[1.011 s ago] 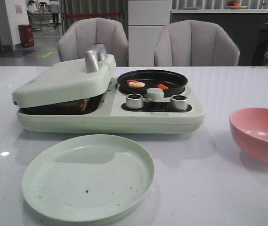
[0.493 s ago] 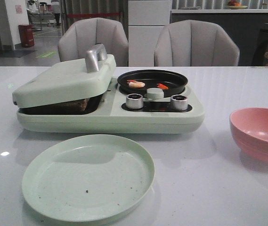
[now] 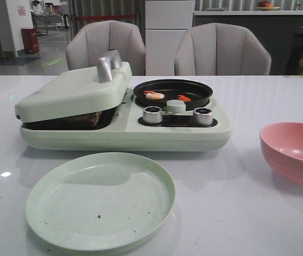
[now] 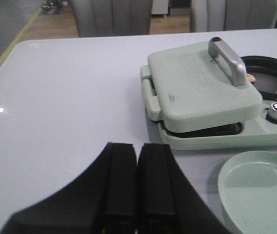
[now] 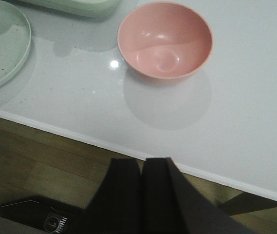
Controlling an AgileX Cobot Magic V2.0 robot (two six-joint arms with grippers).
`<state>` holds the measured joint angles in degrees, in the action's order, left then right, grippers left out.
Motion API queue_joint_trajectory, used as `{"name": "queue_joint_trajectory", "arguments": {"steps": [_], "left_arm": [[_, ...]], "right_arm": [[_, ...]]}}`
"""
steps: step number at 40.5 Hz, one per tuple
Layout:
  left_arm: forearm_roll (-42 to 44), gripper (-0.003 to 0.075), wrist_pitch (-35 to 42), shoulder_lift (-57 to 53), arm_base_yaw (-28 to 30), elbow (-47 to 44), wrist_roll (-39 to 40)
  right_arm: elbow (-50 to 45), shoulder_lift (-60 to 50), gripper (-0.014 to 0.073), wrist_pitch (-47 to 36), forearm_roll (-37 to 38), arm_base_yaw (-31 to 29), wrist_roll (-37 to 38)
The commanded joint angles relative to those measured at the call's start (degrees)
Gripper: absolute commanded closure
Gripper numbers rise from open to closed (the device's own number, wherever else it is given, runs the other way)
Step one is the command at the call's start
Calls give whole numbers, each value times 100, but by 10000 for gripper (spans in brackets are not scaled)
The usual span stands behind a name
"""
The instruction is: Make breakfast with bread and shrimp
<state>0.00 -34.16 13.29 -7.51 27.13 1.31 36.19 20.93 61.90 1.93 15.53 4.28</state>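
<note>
While shrimp sit panned, left hand closed, right hand closed

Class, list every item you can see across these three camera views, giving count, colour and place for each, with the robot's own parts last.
breakfast maker: one, pale green, table centre
lid: one, pale green, silver handle, lowered over left side
bread: brown edge visible under lid, count unclear
pan: one, black, right side of maker
shrimp: two pieces, pinkish and orange-red, in pan
knobs: two, silver, front of maker
plate: one, pale green, near edge
bowl: one, pink, right
chairs: two, grey, behind table
left end effector: black, shut
right end effector: black, shut
</note>
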Motion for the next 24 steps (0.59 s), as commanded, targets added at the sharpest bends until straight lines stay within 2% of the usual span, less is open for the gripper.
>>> {"name": "queue_joint_trajectory", "arguments": {"steps": [1,4,18,24], "left_arm": [[0,619,561,-366,258,-121,44],[0,619,590,-550,358,-335,44],[-307,619,2364,-1242,371,-1911,-27],[-161,619,2984,-1465,444,-2546,-27]], "right_arm": [[141,54,559,-395,55,5,17],[141,54,559,-395,55,5,17],[141,54,559,-395,55,5,17],[141,54,559,-395,55,5,17]]}}
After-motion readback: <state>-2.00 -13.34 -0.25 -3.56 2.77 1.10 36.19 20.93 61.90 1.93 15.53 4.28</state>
